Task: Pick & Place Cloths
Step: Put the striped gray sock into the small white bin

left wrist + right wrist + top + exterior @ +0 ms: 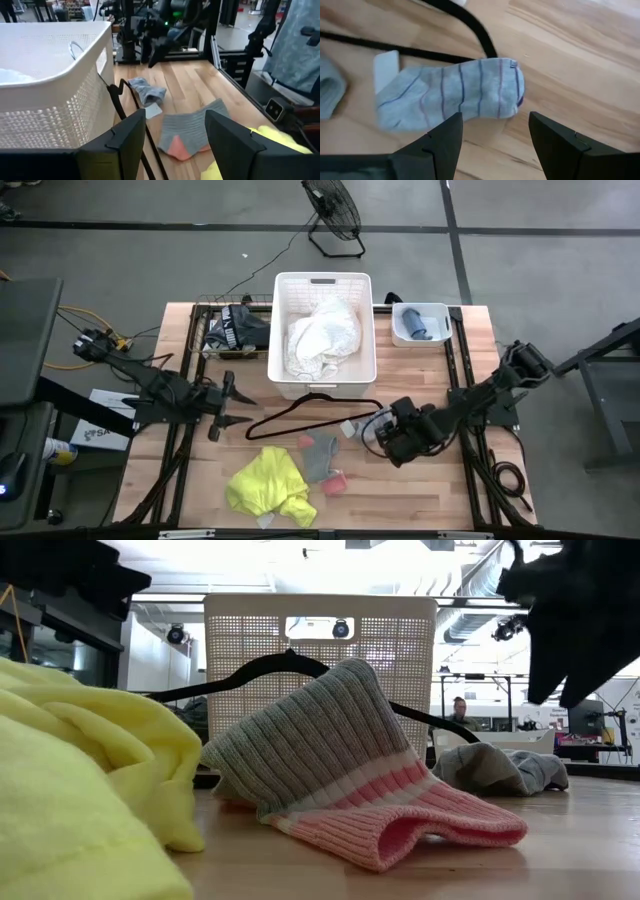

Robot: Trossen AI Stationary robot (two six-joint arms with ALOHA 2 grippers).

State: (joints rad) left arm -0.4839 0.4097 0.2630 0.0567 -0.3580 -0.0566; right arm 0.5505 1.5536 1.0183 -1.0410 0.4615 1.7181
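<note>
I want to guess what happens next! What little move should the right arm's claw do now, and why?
Probably lower straight down onto the striped grey sock and close. The right gripper hangs open just above it, one finger on each side, and the sock lies flat on the wooden table beside the black hanger. The white basket, already holding a white cloth, waits nearby.

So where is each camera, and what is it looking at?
High view: above, facing down at basket; both arms show.
Low view: table height, facing pink-grey sock; an arm hangs top right.
Left wrist: left end effector, open.
Right wrist: right end effector, open over striped sock.
All but the right wrist share the basket.
</note>
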